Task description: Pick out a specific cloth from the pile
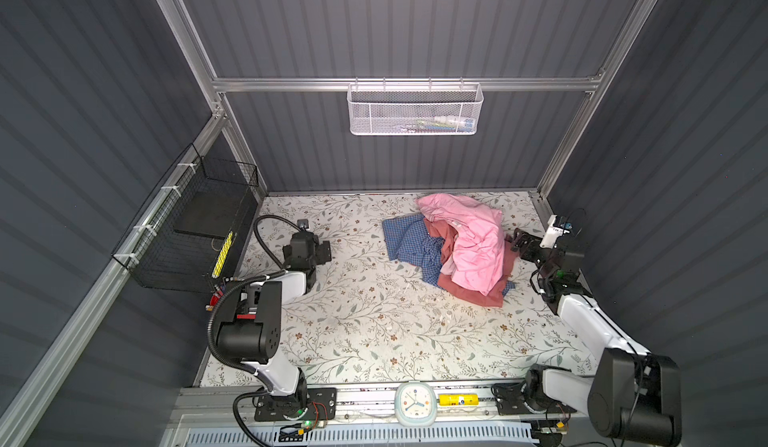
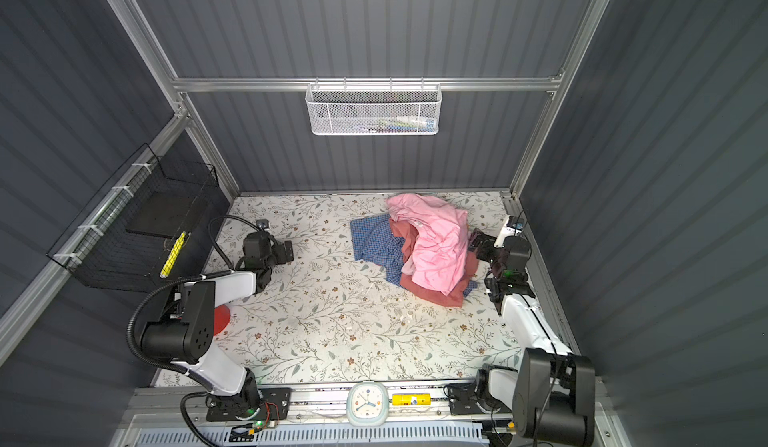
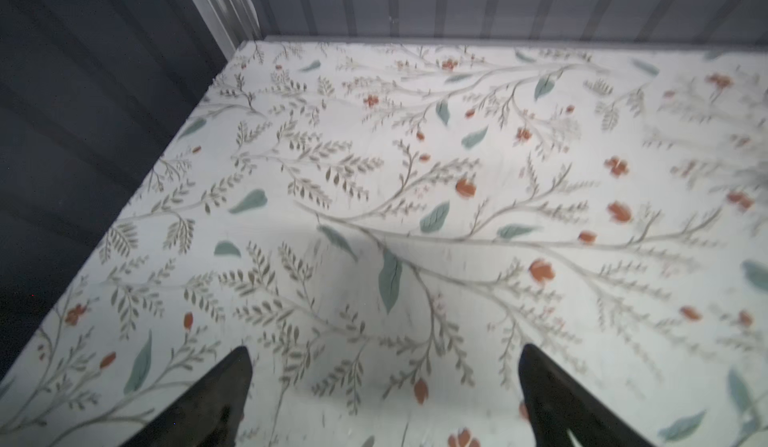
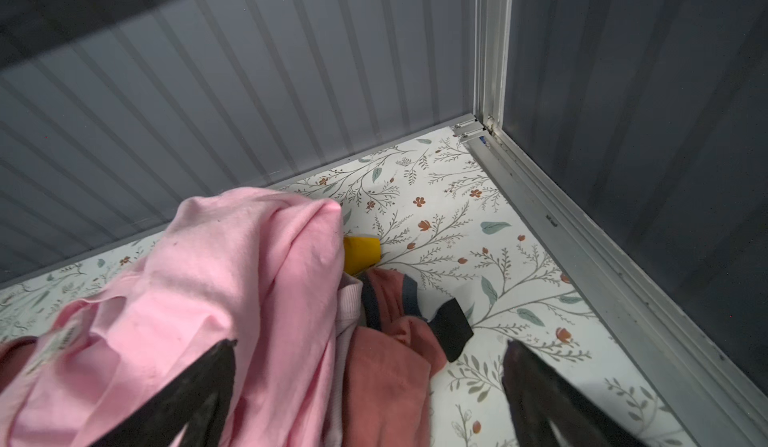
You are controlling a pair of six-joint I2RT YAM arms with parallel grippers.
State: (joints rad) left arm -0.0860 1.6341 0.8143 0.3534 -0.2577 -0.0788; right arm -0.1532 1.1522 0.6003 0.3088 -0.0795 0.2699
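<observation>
Your left gripper (image 3: 384, 349) hangs wide open and empty over the bare table (image 1: 374, 320), left of centre in both top views, probably parked out of the way. Farther back, right of centre, lies the pile (image 1: 457, 245). In it the salmon cloth (image 1: 478, 295) is pinned under the light pink garment (image 1: 478, 241), beside the checked shirt (image 1: 407, 241). Your right gripper (image 4: 370, 343), fingers spread, frames an exposed edge of the cloth, one of its free handles.

Soft matt salmon cloth (image 4: 386, 382), seemingly jersey; brushed-metal frame rail (image 4: 565, 233)
</observation>
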